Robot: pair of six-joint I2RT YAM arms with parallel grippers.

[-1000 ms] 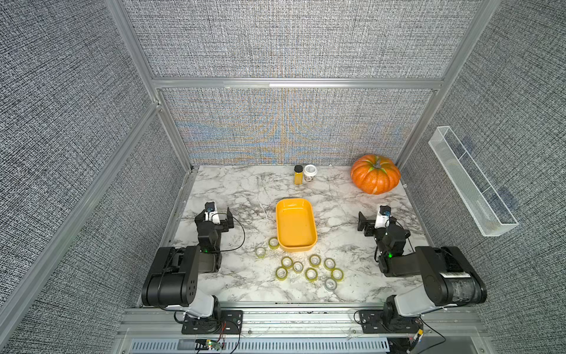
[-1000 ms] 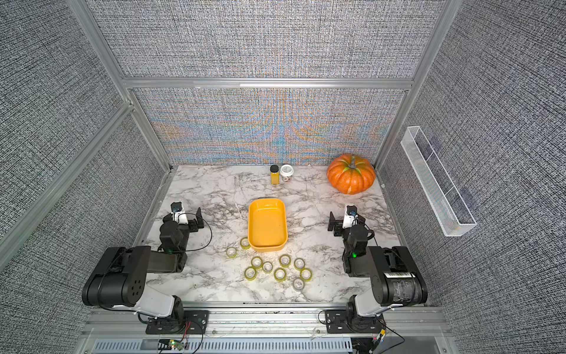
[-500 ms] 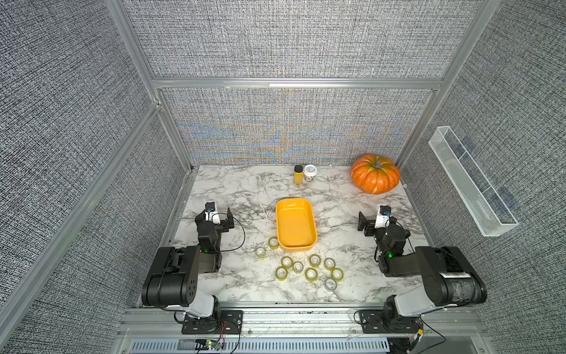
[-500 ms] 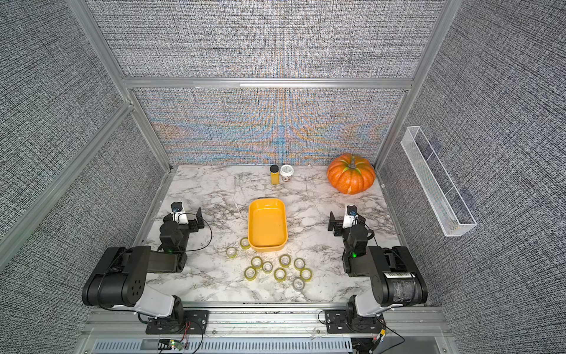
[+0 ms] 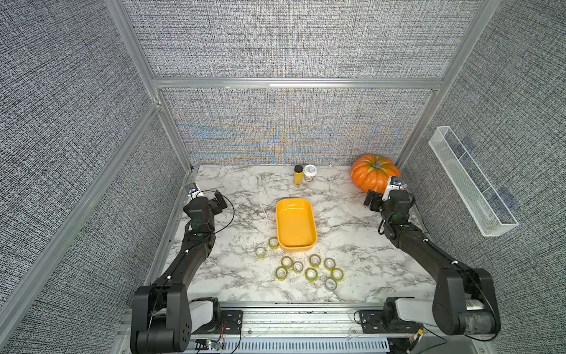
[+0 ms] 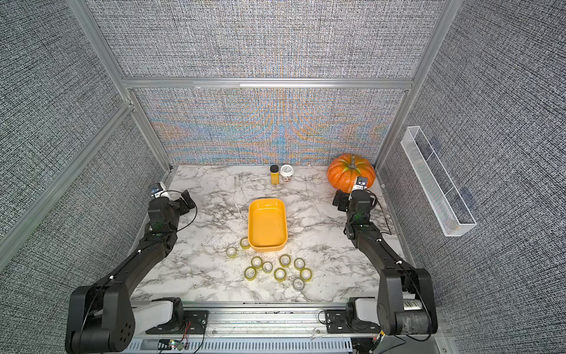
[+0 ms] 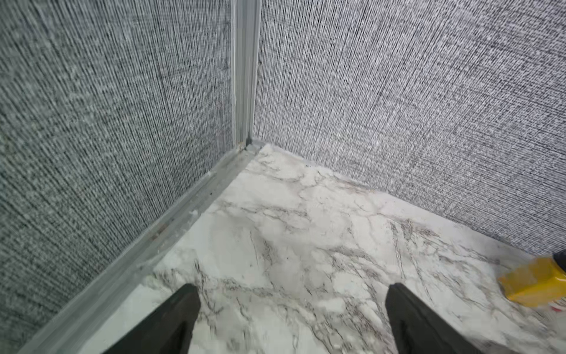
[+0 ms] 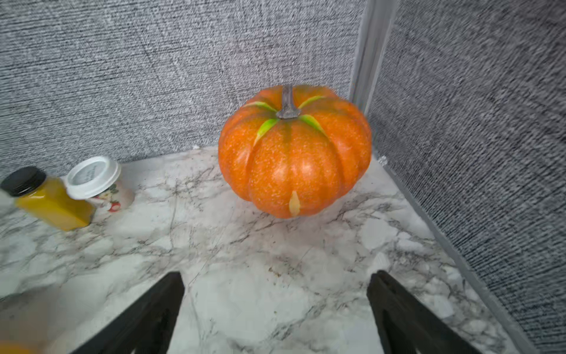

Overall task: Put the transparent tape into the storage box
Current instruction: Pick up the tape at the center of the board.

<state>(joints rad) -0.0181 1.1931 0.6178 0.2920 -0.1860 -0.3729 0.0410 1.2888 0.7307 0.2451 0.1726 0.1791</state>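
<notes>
The storage box (image 5: pixel 295 223) (image 6: pixel 267 225) is an empty shallow yellow tub in the middle of the marble table. Several small rings of transparent tape lie flat on the marble in front of it: one (image 5: pixel 273 243) touches the tub's near left corner, yellowish ones (image 5: pixel 311 274) (image 6: pixel 280 274) are clustered close by, and a greyer one (image 5: pixel 330 284) lies nearest the front. My left gripper (image 5: pixel 206 196) (image 7: pixel 292 289) is open over bare marble near the back left corner. My right gripper (image 5: pixel 384 196) (image 8: pixel 277 275) is open, facing the pumpkin. Neither wrist view shows any tape.
An orange pumpkin (image 5: pixel 375 174) (image 8: pixel 294 153) stands in the back right corner. A yellow bottle with a black cap (image 5: pixel 298 176) (image 8: pixel 52 202) and a white-lidded cup (image 5: pixel 310 172) (image 8: pixel 95 184) stand at the back wall. A white mesh trough (image 5: pixel 471 180) hangs on the right wall.
Both arms have risen from their folded pose and reached toward the back wall in the last half second. Both grippers stay open. Tape and box have not moved.
</notes>
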